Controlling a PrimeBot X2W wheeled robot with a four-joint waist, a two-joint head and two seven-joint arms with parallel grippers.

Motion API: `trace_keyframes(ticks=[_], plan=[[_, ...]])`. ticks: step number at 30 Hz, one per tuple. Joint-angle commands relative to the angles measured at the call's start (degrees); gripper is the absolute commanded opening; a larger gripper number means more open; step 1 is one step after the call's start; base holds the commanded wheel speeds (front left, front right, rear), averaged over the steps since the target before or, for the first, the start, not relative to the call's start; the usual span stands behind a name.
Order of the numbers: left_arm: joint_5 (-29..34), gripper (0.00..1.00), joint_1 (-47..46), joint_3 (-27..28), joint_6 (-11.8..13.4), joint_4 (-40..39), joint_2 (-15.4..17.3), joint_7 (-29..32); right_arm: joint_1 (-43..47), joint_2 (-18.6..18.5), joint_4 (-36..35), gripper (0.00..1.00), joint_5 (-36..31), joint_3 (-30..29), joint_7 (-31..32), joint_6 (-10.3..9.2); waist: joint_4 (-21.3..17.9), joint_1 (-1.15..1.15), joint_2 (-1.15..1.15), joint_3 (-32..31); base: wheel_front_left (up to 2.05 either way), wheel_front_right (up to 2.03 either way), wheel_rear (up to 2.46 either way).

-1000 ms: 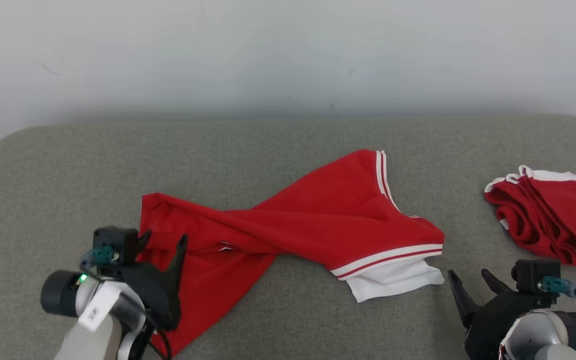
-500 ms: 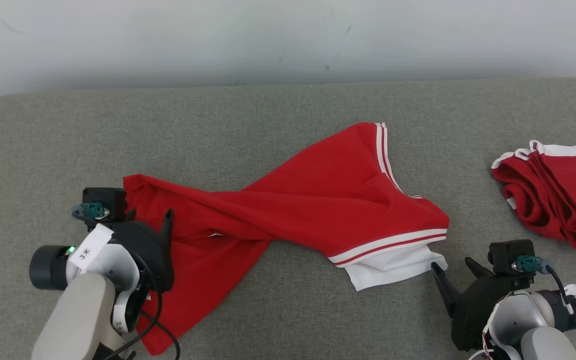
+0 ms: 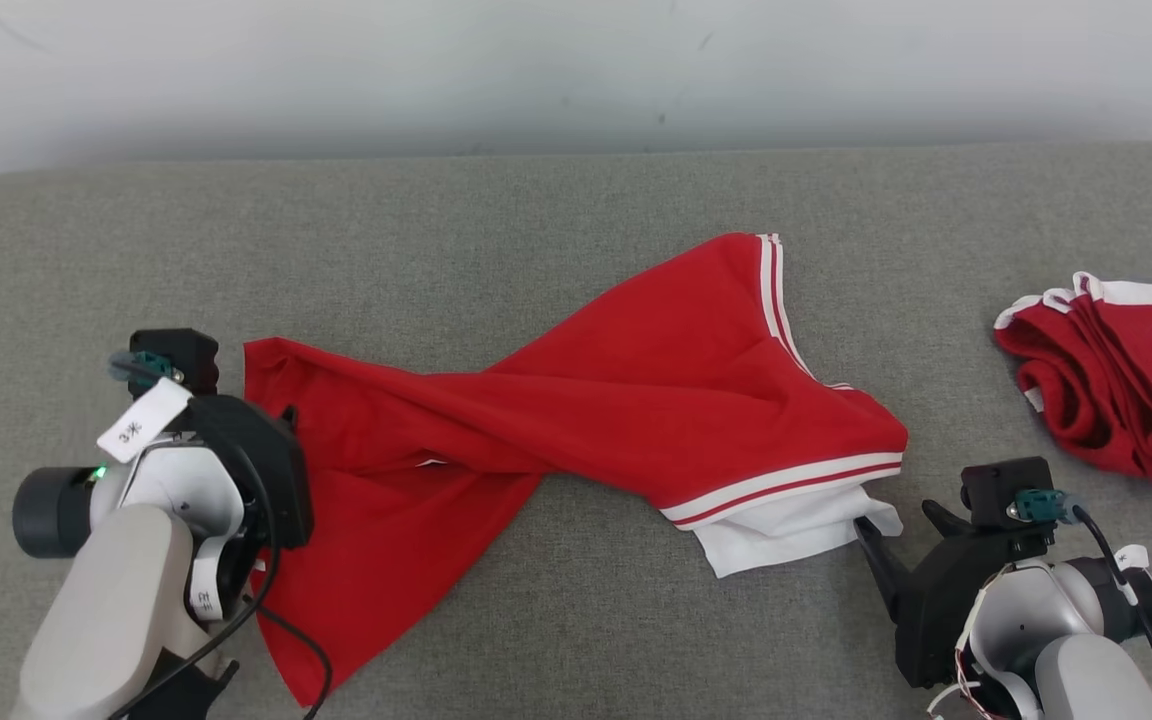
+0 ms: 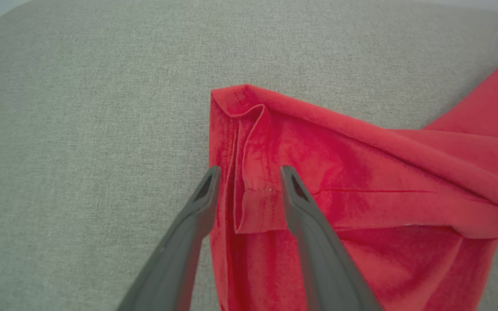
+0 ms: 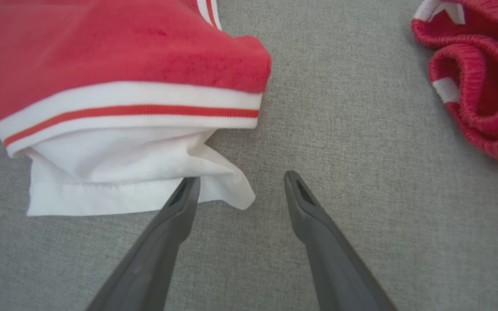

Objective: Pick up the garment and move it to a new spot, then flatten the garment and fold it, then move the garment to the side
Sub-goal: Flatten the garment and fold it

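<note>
Head view, twisted red garment [image 3: 636, 400], ribbed white-striped cuff [image 3: 786, 490], grey woven surface [image 3: 536, 200]

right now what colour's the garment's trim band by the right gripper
Trim band: white with a red stripe, clearest in right wrist view.

Red garment [image 3: 636, 400] with white stripes

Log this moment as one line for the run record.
stage: grasp setup | left gripper: open, astride red garment corner fold | right gripper: open, at white hem | garment: twisted, not lifted
</note>
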Motion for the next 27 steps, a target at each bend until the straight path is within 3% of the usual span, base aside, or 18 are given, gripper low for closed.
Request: trace_keyframes(ticks=[1, 3, 8, 13, 27], plan=[[0.16, 0.75, -0.86, -0.11, 0.21, -0.23, 0.45, 0.88, -0.50, -0.11, -0.32, 1.00, -0.42, 0.09, 0.63, -0.14, -0.11, -0.01, 0.00, 0.41, 0.00, 0.00, 0.00], [0.35, 0.76, -1.32, -0.37, 0.51, -0.48, 0.59, 2.16, -0.74, -0.11, -0.65, 1.00, -0.59, 0.44, 1.59, -0.14, -0.19, -0.01, 0.00, 0.77, 0.00, 0.00, 0.00], [0.40, 0.67, -0.82, -1.28, 1.03, -1.44, 0.48, 5.10, -0.50, -0.12, -0.86, 1.00, -0.26, 1.42, 3.30, -0.14, -0.39, -0.01, 0.00, 1.28, 0.00, 0.00, 0.00], [0.39, 0.49, 0.11, -1.77, 1.50, -3.41, 0.89, 6.63, 0.00, -0.11, -1.20, 1.00, -0.02, 1.18, 3.71, -0.14, -0.24, -0.01, 0.00, 1.46, 0.00, 0.00, 0.00], [0.37, 0.44, 0.97, -3.64, 2.20, -6.62, 0.93, 10.32, -0.57, -0.11, -0.41, 1.00, -2.40, 2.82, 6.15, -0.10, 0.77, -0.01, 0.00, 1.50, 0.00, 0.00, 0.00]])
